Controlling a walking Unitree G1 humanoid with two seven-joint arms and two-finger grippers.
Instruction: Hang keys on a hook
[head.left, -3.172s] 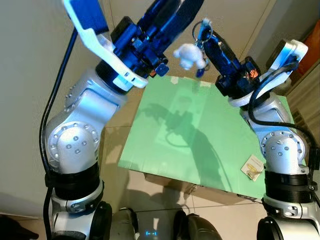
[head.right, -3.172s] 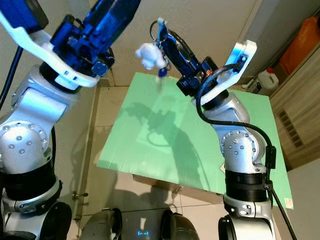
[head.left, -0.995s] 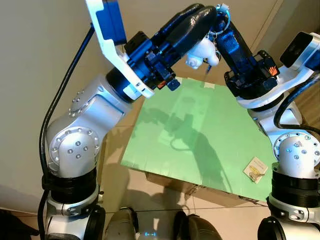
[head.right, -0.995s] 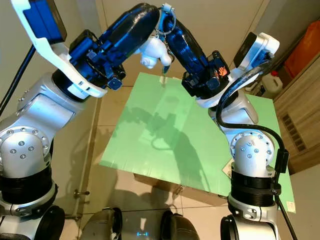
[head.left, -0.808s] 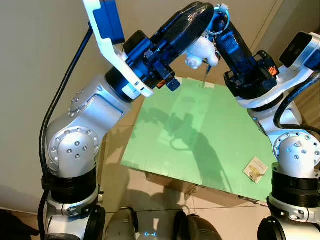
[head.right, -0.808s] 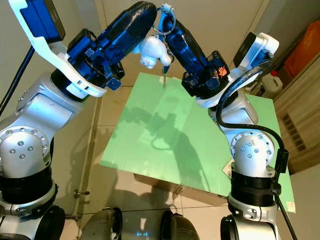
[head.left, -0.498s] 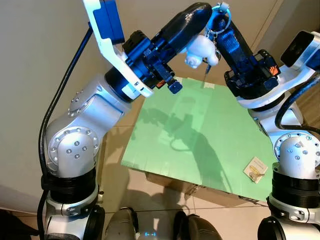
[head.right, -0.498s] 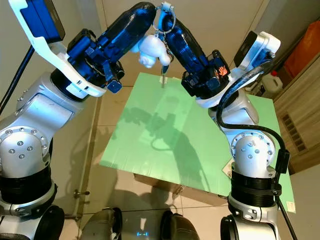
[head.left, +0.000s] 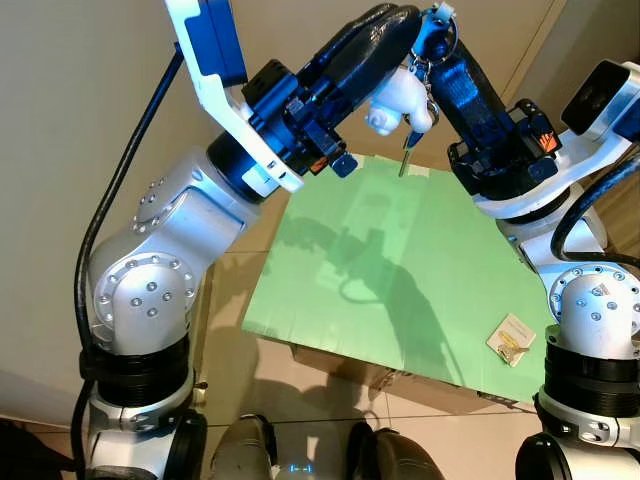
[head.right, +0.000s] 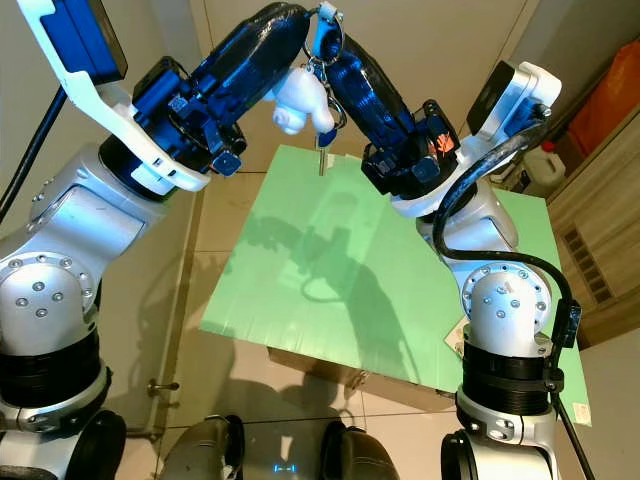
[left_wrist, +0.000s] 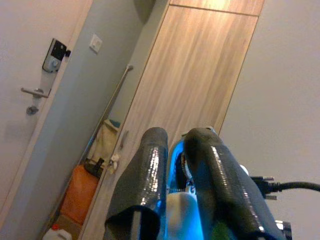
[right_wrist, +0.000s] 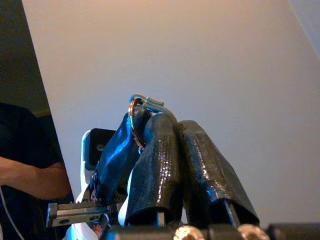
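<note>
Both arms are raised high over the far edge of the green surface, their tips meeting at the top of the scene. The right end effector is pinched closed on the ring of the keys, from which a white plush charm and a key hang free in the air above the surface. The left end effector touches the keys from the left, its fingers a little apart above the charm. A small packet lies near right.
</note>
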